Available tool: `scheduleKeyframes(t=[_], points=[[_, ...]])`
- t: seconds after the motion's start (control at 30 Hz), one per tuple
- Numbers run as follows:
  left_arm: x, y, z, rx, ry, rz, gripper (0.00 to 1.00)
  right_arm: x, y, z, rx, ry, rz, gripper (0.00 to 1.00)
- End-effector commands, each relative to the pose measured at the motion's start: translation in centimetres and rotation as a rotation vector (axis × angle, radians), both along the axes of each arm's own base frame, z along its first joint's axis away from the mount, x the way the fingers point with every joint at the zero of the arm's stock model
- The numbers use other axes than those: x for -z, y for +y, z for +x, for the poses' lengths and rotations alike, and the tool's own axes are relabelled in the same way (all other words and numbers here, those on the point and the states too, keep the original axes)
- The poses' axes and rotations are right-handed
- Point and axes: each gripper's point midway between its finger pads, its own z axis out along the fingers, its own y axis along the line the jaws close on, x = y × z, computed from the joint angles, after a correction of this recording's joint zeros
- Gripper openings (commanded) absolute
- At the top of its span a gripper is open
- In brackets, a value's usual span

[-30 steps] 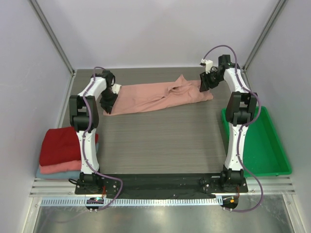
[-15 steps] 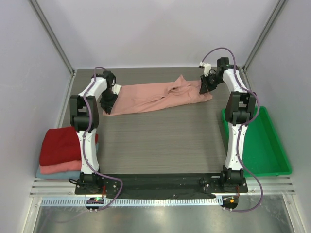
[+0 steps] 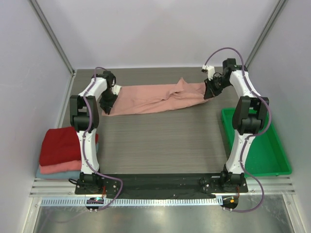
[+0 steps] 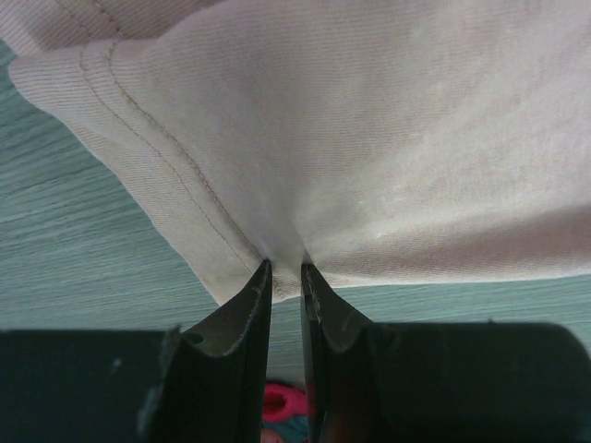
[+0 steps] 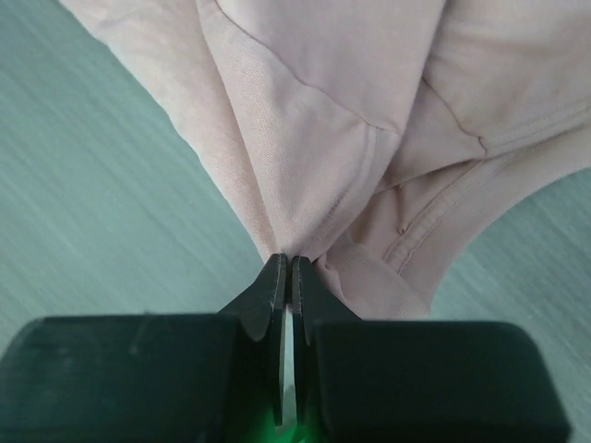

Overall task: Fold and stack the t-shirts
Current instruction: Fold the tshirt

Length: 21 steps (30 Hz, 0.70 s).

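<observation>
- since the right gripper closed within the last second, top view lists: pink t-shirt lying across the far side of the table, its right end now pinched and drawn slightly outward; left gripper unmoved at the left end; folded t-shirts stacked at near left.
- left wrist view: fingers slightly parted at the shirt's stitched edge, not clamped on it.
- right wrist view: fingers pressed together on a bunched fold.
- judgement: only the right end held, so the shirt does not look ready yet to be stretched flat before folding.
</observation>
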Motion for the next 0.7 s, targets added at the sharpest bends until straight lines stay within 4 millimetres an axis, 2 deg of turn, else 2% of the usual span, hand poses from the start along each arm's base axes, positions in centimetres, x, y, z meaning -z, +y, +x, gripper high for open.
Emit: scheduleKeyframes(t=[0.0,0.1,0.3,0.37,0.4,0.47,0.53,0.6,0.67], points=[[-1.0,0.8,0.0,-0.001,-0.025,0.016,0.20,-1.4,0.1,-3.4,-0.058,0.009,-0.002,0.04],[-1.3,1.2,0.0,-0.009,-0.032,0.017,0.20,-0.5,0.1,-5.2,-0.084,0.038,-0.012,0.04],[-1.9,2.4,-0.2,-0.033,-0.043,0.016,0.20,3.0,-1.1,-10.5,-0.147,0.139,-0.086,0.05],[-1.9,2.5,-0.4,-0.032,-0.038,0.017,0.20,3.3,-1.7,-11.4,-0.169,0.141,-0.128,0.08],[-1.9,2.6,-0.4,-0.035,-0.033,0.015,0.20,3.6,-2.0,-12.1,-0.171,0.155,-0.139,0.15],[-2.1,2.4,-0.4,-0.034,-0.036,0.006,0.20,2.8,-2.7,-12.1,-0.171,0.135,-0.163,0.18],[-2.6,2.2,0.0,-0.031,-0.052,-0.007,0.20,1.1,-2.9,-11.4,-0.159,0.099,-0.157,0.27],[-3.5,1.7,0.2,-0.030,-0.065,-0.032,0.20,-1.2,-2.5,-9.6,-0.127,0.036,-0.118,0.34],[-4.3,1.4,0.7,-0.029,-0.089,-0.051,0.20,-2.2,-2.1,-8.5,-0.087,0.025,-0.088,0.36]])
